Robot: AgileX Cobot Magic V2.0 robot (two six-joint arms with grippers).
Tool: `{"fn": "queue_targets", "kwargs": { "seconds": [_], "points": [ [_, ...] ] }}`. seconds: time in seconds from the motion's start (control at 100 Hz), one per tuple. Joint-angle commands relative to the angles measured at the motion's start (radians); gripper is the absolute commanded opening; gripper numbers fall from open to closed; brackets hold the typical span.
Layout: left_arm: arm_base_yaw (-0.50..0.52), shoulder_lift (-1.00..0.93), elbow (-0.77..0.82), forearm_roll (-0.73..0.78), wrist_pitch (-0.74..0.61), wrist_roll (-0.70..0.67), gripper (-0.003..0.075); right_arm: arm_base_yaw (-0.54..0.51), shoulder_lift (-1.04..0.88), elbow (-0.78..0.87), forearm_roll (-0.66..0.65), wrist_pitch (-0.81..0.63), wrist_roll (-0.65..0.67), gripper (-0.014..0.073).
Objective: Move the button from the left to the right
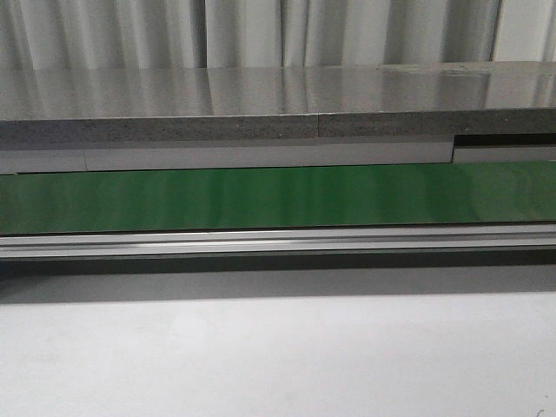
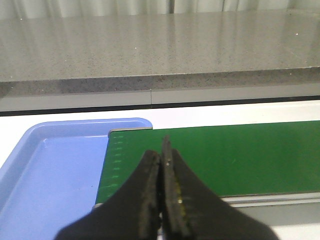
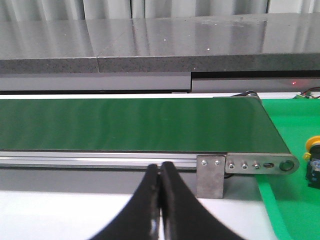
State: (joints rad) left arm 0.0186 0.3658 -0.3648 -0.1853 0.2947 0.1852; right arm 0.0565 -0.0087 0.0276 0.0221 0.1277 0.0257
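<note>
Button (image 3: pixel 314 160) sits at the right edge of the right wrist frame on a green tray (image 3: pixel 285 210), right of the pressed-together right hand (image 3: pixel 160 172), the nearer arm.

Pale pleated curtains (image 1: pixel 261 35), grey speckled counter (image 1: pixel 261 104) (glossy, reflective)

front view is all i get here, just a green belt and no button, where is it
observer: The button shows in the right wrist view, on a green tray just past the end of the belt.
operator: are any fingers holding something
observer: No. The left gripper and the right gripper are both shut on nothing.
operator: what's at the other end
observer: A blue tray, seen in the left wrist view.
</note>
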Motion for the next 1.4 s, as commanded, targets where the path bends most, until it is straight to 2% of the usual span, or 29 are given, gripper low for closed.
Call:
{"fn": "queue_targets", "kwargs": {
  "seconds": [0.0,1.03,1.39],
  "points": [
    [-0.007,0.007,-0.025,-0.014,-0.079,-0.006,-0.0021,0.002,-0.016,-0.017,-0.012,-0.109,0.003,-0.0068],
    [-0.007,0.007,-0.025,-0.014,-0.079,-0.004,-0.0021,0.002,-0.016,-0.017,-0.012,-0.110,0.003,-0.0068],
    [-0.007,0.007,-0.023,0.045,-0.094,-0.004,-0.0021,0.002,-0.016,-0.017,-0.012,-0.110,0.003,-0.0068]
  ]
}}
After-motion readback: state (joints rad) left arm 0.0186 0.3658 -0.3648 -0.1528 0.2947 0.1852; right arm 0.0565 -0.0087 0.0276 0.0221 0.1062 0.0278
